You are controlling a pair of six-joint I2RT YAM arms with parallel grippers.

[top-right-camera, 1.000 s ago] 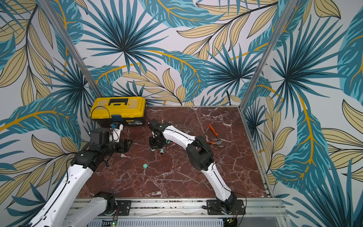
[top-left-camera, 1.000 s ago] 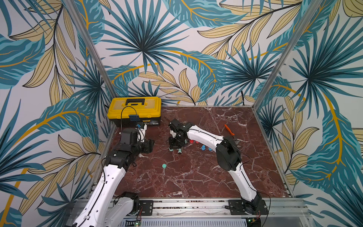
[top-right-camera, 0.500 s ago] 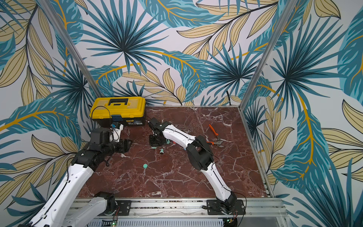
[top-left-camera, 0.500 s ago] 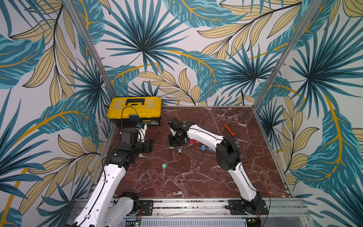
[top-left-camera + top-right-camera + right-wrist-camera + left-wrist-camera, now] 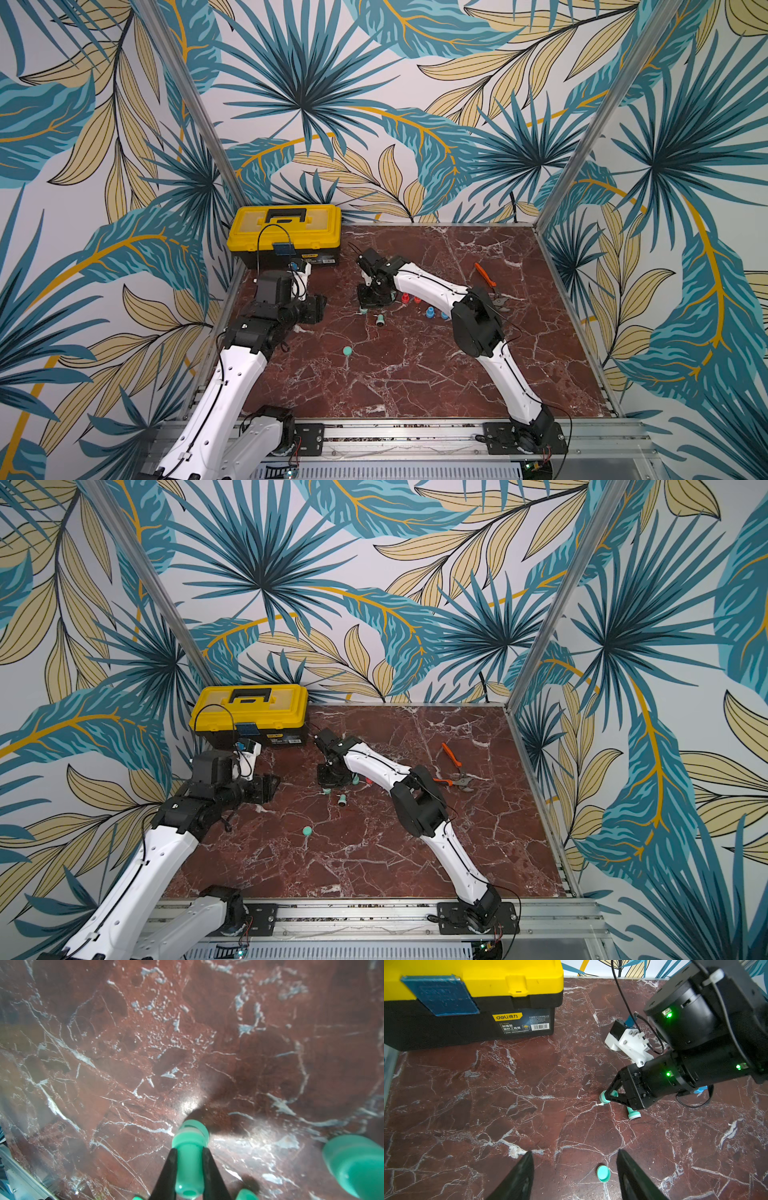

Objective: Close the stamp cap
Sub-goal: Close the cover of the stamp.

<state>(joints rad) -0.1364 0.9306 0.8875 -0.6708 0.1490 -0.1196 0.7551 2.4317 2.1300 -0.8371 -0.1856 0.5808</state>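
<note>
- In both top views the right hand (image 5: 370, 296) grips a teal stamp (image 5: 363, 311) on the bench (image 5: 415, 374) near the yellow toolbox (image 5: 286, 232); the loose cap (image 5: 347, 351) lies farther from the toolbox.
- Left wrist: the left hand (image 5: 574, 1152) hangs open over the cap (image 5: 603, 1173).
- Right wrist: fingers (image 5: 170, 1167) pinch the stamp (image 5: 189, 1167).

Yellow-lidded black toolbox (image 5: 286, 237) stands closed at the far left corner of the red marble tabletop (image 5: 415, 374). Orange-handled pliers (image 5: 485, 275) lie near its right edge. Leaf-patterned walls (image 5: 374, 104) enclose three sides.
</note>
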